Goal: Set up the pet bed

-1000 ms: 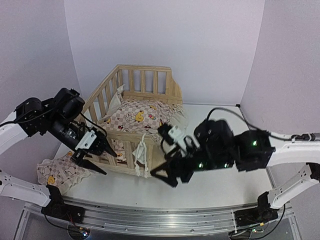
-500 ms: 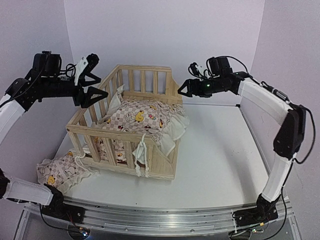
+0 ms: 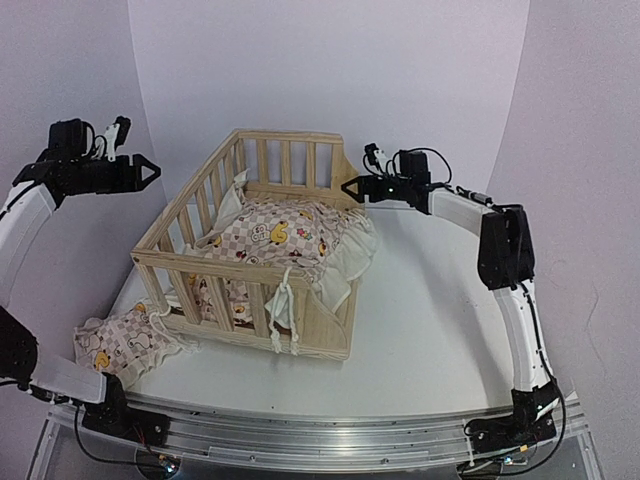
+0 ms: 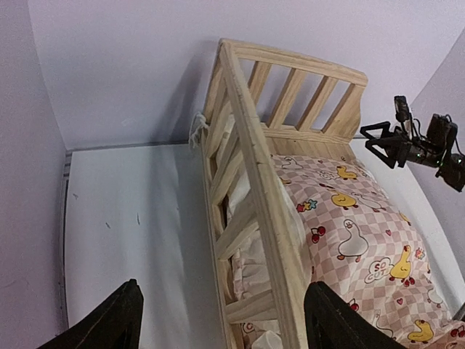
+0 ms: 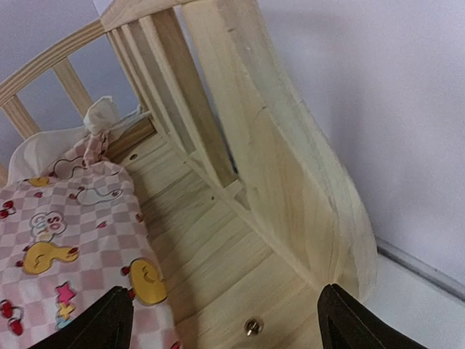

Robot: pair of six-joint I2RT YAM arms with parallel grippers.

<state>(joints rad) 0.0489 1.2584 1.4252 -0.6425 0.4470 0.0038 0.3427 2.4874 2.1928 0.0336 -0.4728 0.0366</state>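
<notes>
The left gripper (image 3: 148, 172) and right gripper (image 3: 350, 189) were spread, holding nothing; the frame (image 3: 240, 268) looked stiff; the cushion (image 3: 285, 232) looked soft and floppy, best pinched at its ruffle (image 3: 352, 258).

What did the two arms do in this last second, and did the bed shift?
Both arms moved away from the bed's front and swung back: the left fingers out left, the right fingers to the back right corner of the wooden frame. Both are open, holding nothing. Frame and cushion stayed put.

White table (image 3: 440, 330) carries pine frame (image 3: 322, 328), checked pillow (image 3: 120, 340).
</notes>
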